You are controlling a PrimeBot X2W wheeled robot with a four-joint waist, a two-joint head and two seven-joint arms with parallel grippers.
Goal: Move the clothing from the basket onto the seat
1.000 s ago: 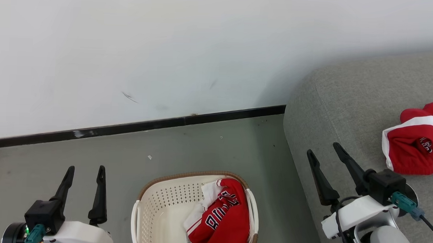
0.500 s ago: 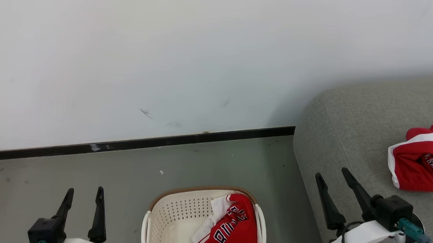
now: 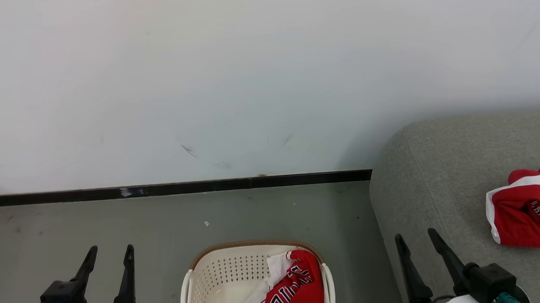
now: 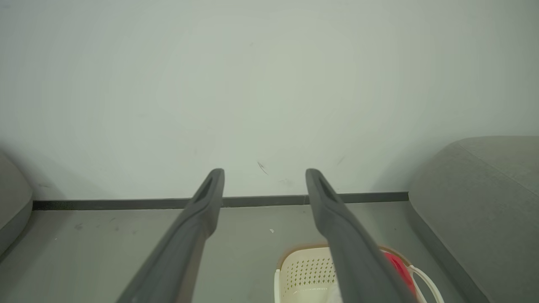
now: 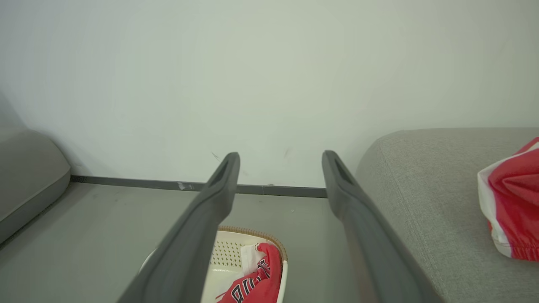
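Observation:
A red garment with dark lettering point(image 3: 298, 289) lies bunched in the right half of the cream basket point(image 3: 219, 270) on the floor; it also shows in the right wrist view point(image 5: 257, 282). A second red garment with white trim point(image 3: 524, 217) rests on the grey seat point(image 3: 442, 177). My left gripper point(image 3: 111, 248) stands open and empty to the left of the basket. My right gripper point(image 3: 415, 234) is open and empty over the seat's left edge, between the basket and the garment lying there. In the wrist views the left gripper point(image 4: 264, 172) and the right gripper point(image 5: 281, 155) both point toward the wall.
A white wall with a dark skirting board point(image 3: 172, 188) stands behind the basket, across grey floor point(image 3: 112, 217). Another grey upholstered piece point(image 5: 29, 181) sits at the far left. The seat's rounded side stands just right of the basket.
The whole head picture has slid downward, so the camera has tilted up. Both grippers sit lower in the view and stay open. The garments and basket have not moved.

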